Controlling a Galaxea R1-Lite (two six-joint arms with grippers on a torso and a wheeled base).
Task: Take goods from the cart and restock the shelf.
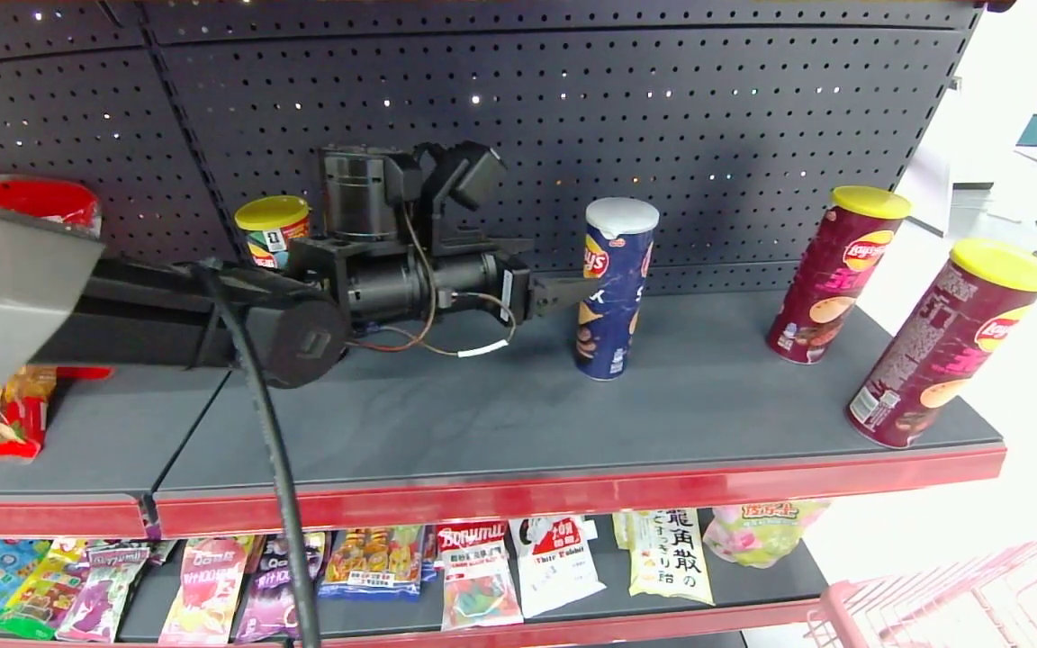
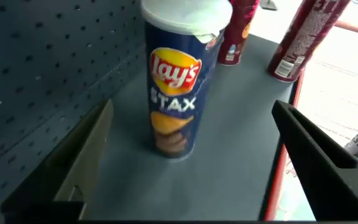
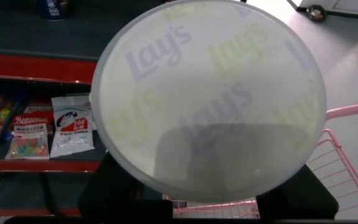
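Maroon cans [image 1: 836, 279], two, yellow-lidded, stand on the shelf [image 1: 482, 423] at right; one blue can [image 1: 613, 288], white lid, upright mid-shelf, just beyond the left tool [image 2: 192, 112], released; one short can [image 1: 272, 229] at the back; right tool [image 3: 210, 199] seemingly grasps one pale-lidded can [image 3: 207, 99] above the cart [image 3: 353, 111].

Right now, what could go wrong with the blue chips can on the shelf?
The left gripper has its fingers open right beside the tall blue can, so a small nudge might tip it over. If it falls, it could roll toward the maroon can, which stands close to the front edge of the shelf, and knock it off.
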